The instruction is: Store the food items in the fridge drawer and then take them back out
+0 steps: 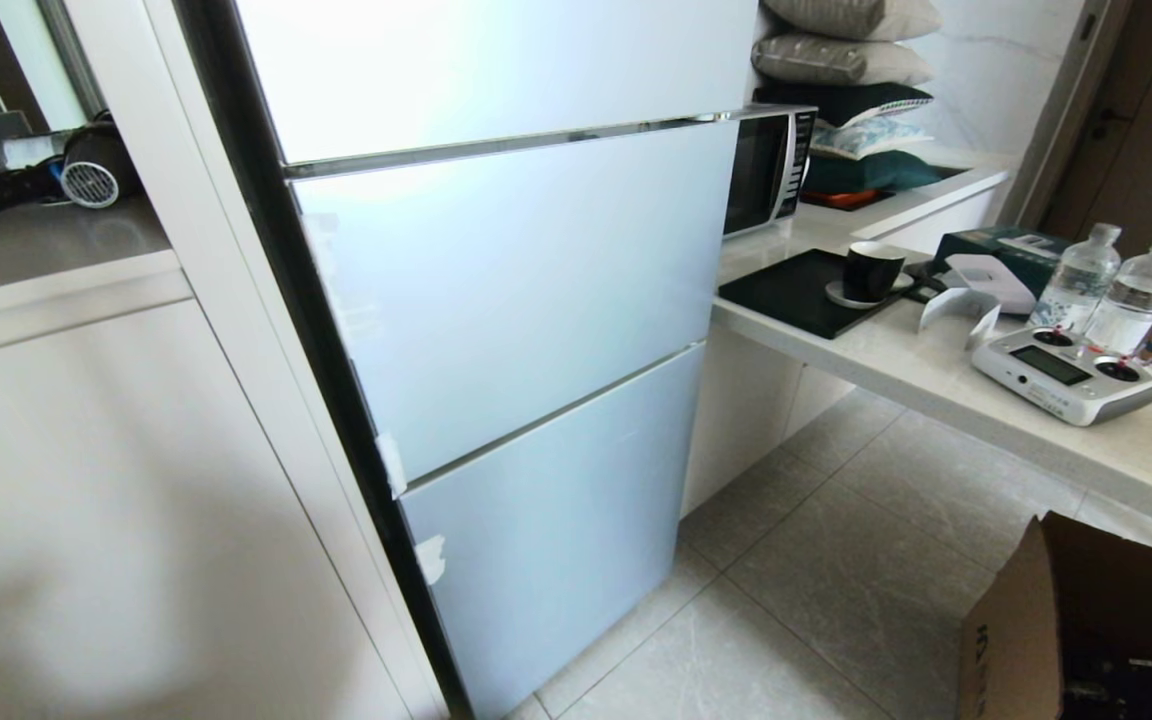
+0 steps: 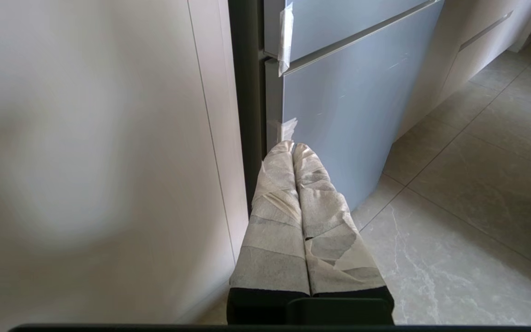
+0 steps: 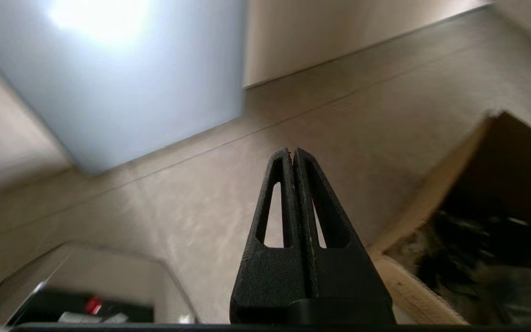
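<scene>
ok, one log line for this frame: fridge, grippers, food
fridge: all fronts closed | left gripper: shut, empty, near lower fridge front | right gripper: shut, empty, over floor by cardboard box | food: not visible

Left gripper [image 2: 293,146]: two long tapering fingers [image 2: 274,221], wrapped along their length in pale grey-white tape, creased and overlapping in bands, torn at one edge; black base block below the wrapping. Right gripper [image 3: 292,151]: two bare matte black fingers [image 3: 270,258], rough grainy surface, triangular outline narrowing to the tip, each with a long slot cut through it; they merge into a solid black base. A dark strip of the wrist housing edges both wrist views. Neither arm appears in the head view.
</scene>
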Robot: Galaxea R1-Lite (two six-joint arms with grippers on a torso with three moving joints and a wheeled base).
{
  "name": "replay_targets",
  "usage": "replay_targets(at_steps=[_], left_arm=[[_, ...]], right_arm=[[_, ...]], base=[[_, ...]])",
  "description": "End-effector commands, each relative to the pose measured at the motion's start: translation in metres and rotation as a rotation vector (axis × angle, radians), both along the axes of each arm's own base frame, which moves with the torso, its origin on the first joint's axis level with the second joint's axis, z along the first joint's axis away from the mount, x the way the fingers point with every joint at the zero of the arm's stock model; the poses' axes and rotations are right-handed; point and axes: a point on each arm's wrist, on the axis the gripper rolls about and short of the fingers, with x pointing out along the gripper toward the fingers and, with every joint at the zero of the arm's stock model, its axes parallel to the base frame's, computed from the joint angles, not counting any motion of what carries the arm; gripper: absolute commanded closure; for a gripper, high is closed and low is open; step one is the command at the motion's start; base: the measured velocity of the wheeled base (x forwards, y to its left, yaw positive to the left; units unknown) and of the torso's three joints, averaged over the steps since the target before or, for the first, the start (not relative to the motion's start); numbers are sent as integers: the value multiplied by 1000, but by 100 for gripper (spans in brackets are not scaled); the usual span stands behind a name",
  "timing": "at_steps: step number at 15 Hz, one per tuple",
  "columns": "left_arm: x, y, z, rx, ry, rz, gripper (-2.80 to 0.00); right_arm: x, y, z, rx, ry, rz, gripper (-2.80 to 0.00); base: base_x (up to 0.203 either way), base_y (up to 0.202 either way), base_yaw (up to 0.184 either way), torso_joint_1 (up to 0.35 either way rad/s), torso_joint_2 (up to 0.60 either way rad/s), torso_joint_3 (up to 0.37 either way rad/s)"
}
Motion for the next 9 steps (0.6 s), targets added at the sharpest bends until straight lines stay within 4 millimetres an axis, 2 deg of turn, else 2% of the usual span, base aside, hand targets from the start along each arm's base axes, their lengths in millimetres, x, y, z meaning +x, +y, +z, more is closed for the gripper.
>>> replay_targets(at_steps=[1,4,5,9], left_arm=[[0,0,0,0,2,0,0],[0,0,0,0,2,-1,0],[0,0,0,0,2,0,0],[0,0,0,0,2,0,0]], right_arm=[[-8,0,-1,-2,-102,-45,0],[-21,0,-4,50,-260,-63,0],[-20,0,-4,103,-252,-82,0],[-20,0,-4,114,-247,-91,0]], base=[[0,0,0,0,0,0],[0,0,0,0,0,0],[0,0,0,0,0,0],[0,0,0,0,0,0]])
